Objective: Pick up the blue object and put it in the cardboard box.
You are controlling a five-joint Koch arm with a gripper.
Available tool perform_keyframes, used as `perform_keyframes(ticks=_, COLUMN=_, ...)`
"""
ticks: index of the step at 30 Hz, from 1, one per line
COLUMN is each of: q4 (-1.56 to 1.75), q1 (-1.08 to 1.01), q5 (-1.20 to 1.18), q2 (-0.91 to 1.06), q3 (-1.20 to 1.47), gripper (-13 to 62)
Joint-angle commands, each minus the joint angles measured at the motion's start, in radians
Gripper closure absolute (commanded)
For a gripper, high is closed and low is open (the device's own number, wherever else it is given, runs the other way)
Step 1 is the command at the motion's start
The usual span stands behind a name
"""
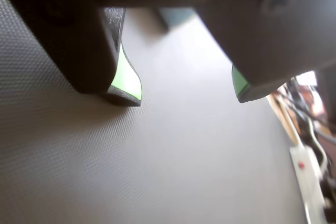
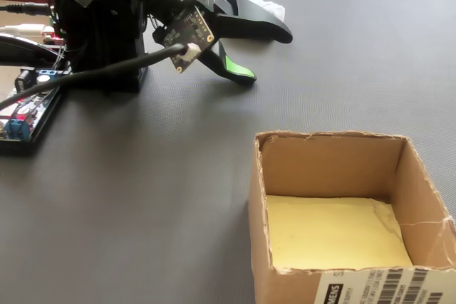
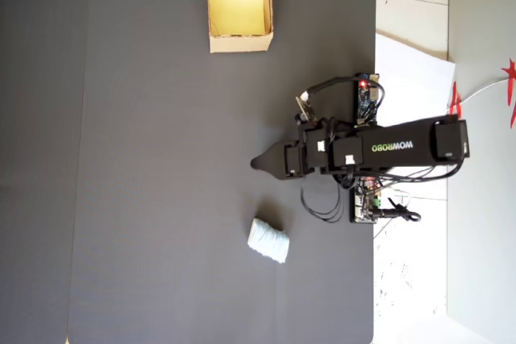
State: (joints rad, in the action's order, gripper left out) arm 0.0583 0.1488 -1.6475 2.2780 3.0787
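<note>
Hanging just above the dark textured mat point(image 1: 157, 171), the black pincer with green-lined tips point(image 1: 187, 95) stands parted by a clear gap with nothing between its jaws. Off to one side of its tip in the overhead view lies the small pale blue-white ribbed roll point(image 3: 268, 240), near but not touching; the low tan cardboard box with a yellowish floor point(image 3: 239, 41) sits farther off on the opposite side. Being round and soft-looking, the roll may well trundle away if one jaw nudges it first.
</note>
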Motion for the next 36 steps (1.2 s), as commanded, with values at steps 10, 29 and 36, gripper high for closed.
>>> perform_keyframes(ticks=10, q4=-0.175, q1=0.213, q5=-0.049, q2=0.089, q3=-0.002, gripper=15.9)
perform_keyframes(ticks=29, q4=-0.405, q1=0.426, q5=-0.067, q2=0.089, q3=-0.123, gripper=15.8)
perform_keyframes(ticks=36, q4=-0.523, q1=0.494, q5=-0.061, q2=0.089, q3=-0.259, gripper=15.7)
